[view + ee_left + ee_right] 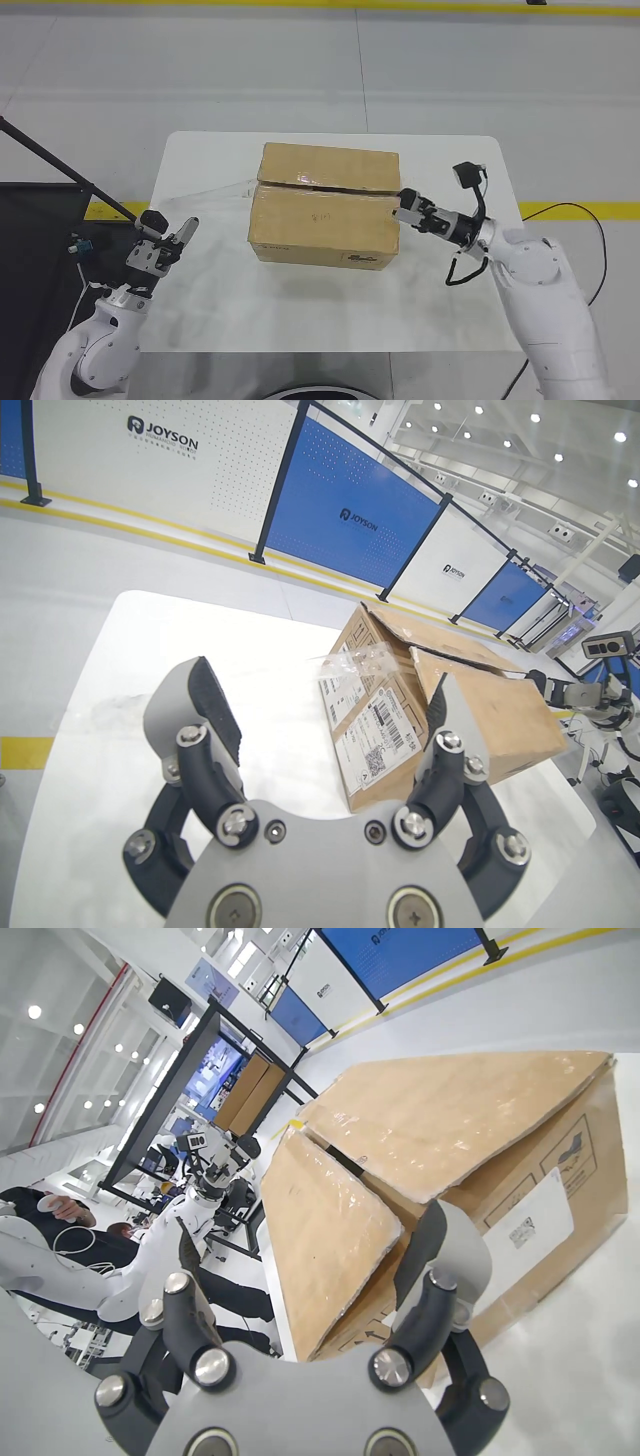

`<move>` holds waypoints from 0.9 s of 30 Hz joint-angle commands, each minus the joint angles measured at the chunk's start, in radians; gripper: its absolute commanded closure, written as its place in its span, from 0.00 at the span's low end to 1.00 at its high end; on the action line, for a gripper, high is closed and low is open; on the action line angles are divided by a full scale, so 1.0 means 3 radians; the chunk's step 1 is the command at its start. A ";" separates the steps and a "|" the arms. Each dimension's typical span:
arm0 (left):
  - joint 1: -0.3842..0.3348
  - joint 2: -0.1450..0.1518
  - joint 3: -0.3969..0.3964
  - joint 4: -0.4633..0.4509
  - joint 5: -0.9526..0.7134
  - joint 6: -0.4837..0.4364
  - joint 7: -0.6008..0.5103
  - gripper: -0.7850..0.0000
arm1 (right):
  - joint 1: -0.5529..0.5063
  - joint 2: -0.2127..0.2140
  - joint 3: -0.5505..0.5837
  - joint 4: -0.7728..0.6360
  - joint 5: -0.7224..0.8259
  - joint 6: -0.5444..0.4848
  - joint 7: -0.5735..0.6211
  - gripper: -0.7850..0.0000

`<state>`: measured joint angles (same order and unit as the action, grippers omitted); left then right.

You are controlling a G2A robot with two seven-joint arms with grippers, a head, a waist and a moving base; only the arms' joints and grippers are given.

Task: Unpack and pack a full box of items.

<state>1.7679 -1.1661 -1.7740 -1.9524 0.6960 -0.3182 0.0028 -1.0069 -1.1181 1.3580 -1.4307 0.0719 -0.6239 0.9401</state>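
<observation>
Right claw [310, 1223] sits open at the right end of the box [320, 210], and a flap corner looks to be between its fingers. The left claw [172, 224] is open too, well off to the side. I worry a shallow pinch slips, tears the cardboard, or drags the unbraced box. It's mid-table [200, 300], brown, flaps slightly parted, loose clear tape [355, 660] hanging off the left end.

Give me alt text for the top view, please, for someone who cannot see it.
A cardboard box lies on a white table, top flaps ajar. The right gripper is at one end; the left gripper sits apart, jaws open.
</observation>
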 commanded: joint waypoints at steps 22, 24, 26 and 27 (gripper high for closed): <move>-0.0006 -0.0022 0.0131 -0.0050 0.0168 -0.0056 0.0015 0.00 | -0.0321 0.0244 -0.0102 -0.0627 0.1244 -0.0261 0.0594 0.00; -0.0006 -0.0023 0.0148 -0.0063 0.0201 -0.0079 0.0015 0.00 | -0.0350 0.0295 -0.0157 -0.0754 0.1226 -0.0234 0.0621 0.00; -0.0004 -0.0023 0.0164 -0.0079 0.0238 -0.0123 0.0016 0.00 | -0.0373 0.0353 -0.0214 -0.0848 0.1132 -0.0220 0.0635 0.00; -0.0002 -0.0023 0.0171 -0.0084 0.0252 -0.0144 0.0016 0.00 | -0.0382 0.0382 -0.0251 -0.0885 0.1082 -0.0220 0.0636 0.00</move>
<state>1.7667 -1.1732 -1.7249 -1.9760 0.7672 -0.3545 0.0072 -1.1191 -1.0125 1.2930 -1.6855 0.4132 -0.6900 1.1305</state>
